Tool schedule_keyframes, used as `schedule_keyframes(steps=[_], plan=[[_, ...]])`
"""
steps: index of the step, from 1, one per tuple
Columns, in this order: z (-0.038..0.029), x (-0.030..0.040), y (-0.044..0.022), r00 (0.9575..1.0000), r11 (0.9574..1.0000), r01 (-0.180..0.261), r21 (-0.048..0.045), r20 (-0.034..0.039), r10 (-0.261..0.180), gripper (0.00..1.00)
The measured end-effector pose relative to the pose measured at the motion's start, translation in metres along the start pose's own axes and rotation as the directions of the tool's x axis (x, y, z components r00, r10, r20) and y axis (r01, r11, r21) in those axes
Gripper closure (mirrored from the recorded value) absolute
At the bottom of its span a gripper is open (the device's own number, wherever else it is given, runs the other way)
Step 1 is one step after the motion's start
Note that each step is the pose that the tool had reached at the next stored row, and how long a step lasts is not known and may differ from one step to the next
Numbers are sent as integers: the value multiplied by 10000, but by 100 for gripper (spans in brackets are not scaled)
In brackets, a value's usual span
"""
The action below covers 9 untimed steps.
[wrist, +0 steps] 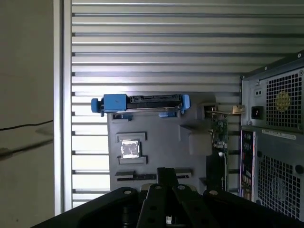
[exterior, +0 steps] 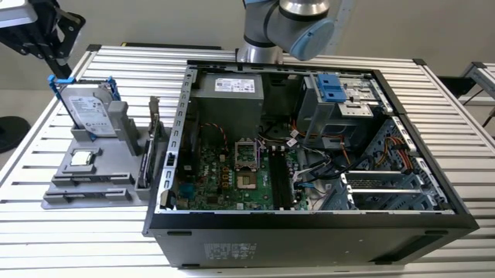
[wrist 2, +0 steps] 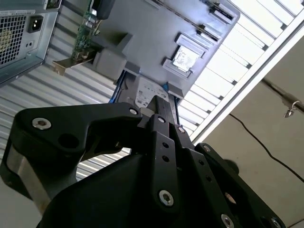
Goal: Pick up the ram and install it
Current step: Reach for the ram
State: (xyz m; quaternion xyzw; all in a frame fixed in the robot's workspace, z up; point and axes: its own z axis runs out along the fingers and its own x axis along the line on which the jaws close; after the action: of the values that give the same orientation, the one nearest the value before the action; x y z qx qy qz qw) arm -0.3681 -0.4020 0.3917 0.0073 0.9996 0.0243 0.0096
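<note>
1. The pincer (exterior: 59, 63) hung clenched on nothing, well apart from the ram (exterior: 145, 165).
2. The ram stood on edge in the grey holder (exterior: 93, 174), beside the computer case (exterior: 309, 237), with its long axis level and pointing toward the case.
3. It seemed light, stiff and fragile, so a hold across the flat faces at mid-length would suit.

In the exterior view we find soft, even light from overhead: the ribbed tabletop (exterior: 85, 243) shines pale, while the open computer case (exterior: 309, 246) is dim inside, with gentle shadows. In the second wrist view the slats (wrist 2: 266, 28) burn out to white glare, and the black pincer (wrist 2: 159, 107) sits underexposed, nearly a silhouette. In the first wrist view 1 bright patch washes the slats beside the grey holder (wrist: 161, 142).
</note>
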Motion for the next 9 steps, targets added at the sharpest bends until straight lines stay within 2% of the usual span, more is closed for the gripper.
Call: schedule_keyframes(steps=[9], plan=[[-3,-1,-69,10000,10000,13,0,-1,-13,100]])
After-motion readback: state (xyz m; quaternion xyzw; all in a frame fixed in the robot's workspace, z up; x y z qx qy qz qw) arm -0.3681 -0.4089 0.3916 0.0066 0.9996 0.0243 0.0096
